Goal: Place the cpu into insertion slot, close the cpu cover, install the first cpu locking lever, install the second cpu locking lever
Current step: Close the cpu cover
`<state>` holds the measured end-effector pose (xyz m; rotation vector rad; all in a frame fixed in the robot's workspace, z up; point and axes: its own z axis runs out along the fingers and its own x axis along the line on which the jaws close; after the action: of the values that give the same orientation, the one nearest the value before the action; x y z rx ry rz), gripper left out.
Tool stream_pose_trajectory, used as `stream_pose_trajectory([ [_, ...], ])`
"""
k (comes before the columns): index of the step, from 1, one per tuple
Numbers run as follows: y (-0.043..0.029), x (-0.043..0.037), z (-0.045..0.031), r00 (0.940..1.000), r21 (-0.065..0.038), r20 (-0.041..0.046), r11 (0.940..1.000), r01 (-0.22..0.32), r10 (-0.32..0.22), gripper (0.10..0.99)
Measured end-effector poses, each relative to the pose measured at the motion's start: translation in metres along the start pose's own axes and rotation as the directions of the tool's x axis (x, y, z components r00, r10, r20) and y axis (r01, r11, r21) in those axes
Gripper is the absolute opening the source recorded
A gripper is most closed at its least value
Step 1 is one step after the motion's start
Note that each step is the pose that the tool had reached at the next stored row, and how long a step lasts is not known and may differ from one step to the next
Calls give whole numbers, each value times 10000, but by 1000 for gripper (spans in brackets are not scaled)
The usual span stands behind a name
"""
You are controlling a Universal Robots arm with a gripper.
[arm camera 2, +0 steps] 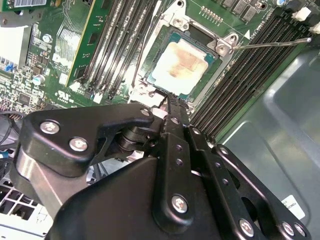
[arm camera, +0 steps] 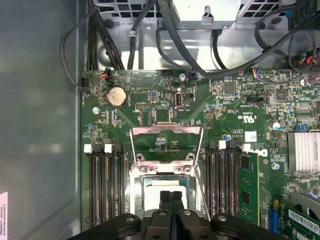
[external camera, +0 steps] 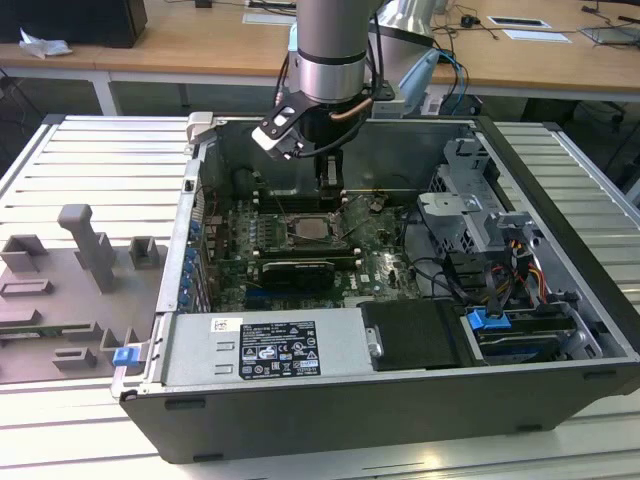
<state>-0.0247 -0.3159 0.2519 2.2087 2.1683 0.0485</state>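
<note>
Tool point(arm camera: 171, 195) fingers are pressed together w/ nothing between them; the tips hang right over the cpu point(arm camera: 151, 196), can't tell if they actually touch it; the cpu lies flat in the insertion slot point(arm camera 2: 199, 35), and in the second wrist view its pale top has a tan smear across the middle.

The cpu cover point(arm camera: 167, 130) is flipped up and open on the far side of the slot from the tool, green board showing thru its cut-out; one thin wire locking lever point(arm camera 2: 272, 44) sticks out sideways over the memory slots point(arm camera: 107, 185), not hooked down; there are banks of those slots on both sides of the socket, close to the fingers.

Further out on the board there's a coin battery point(arm camera: 116, 96) past the cover, a finned heatsink point(arm camera: 302, 152) off to one side and black cables point(arm camera: 170, 30) looping along the case wall; white lettering is printed on the board near the slots.

In the exterior view the arm comes down into the open pc case point(external camera: 560, 180); the long black graphics card point(external camera: 298, 270) sits just in front of the socket; the power supply point(external camera: 200, 350) along the near edge carries a black sticker point(external camera: 277, 350) full of white print and logos; the case sits on a slatted metal counter point(external camera: 90, 170) w/ grey fixtures point(external camera: 90, 245) on the exterior view's left.
</note>
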Motion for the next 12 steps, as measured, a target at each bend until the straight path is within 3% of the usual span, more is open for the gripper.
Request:
stream_pose_trajectory([
  [12, 22, 0, -30, 10000, 1, 1, 10000, 0, 0, 106],
])
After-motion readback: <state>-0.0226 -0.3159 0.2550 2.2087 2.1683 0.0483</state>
